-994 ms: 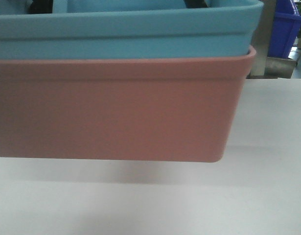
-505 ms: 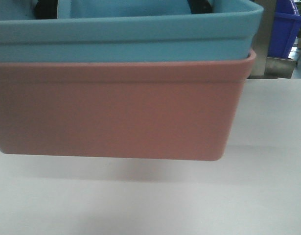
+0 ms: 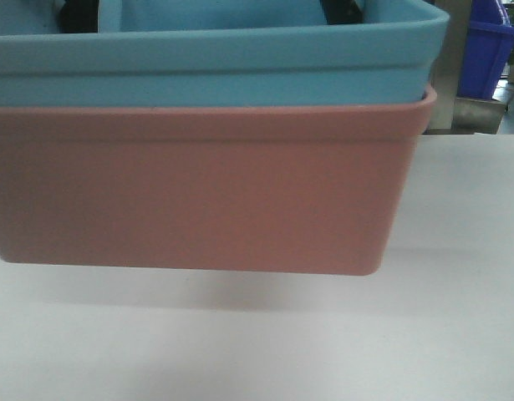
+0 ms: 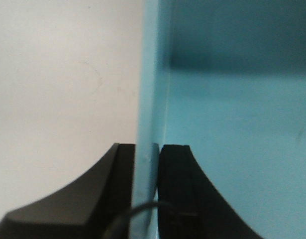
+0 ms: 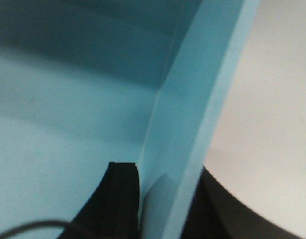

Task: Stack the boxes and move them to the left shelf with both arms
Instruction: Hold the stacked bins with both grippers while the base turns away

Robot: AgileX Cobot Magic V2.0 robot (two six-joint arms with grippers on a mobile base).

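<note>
The stacked bins run off your front view's left edge, and in that view each gripper is only a black scrap above the rim. Your left gripper (image 4: 149, 147) pinches a wall of the sky-blue bin (image 3: 206, 71), one finger inside, one outside; the right gripper (image 5: 164, 172) clamps the opposite wall likewise. That bin nests in the salmon-pink bin (image 3: 190, 192) above the white tabletop (image 3: 457, 334).

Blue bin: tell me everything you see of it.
The light blue bin is smooth plastic with a rounded, banded rim, empty inside as far as shown. It sits nested upright in the pink bin, only its upper band showing. The left hand and right hand each pinch a side wall, one finger inside, one outside.
</note>
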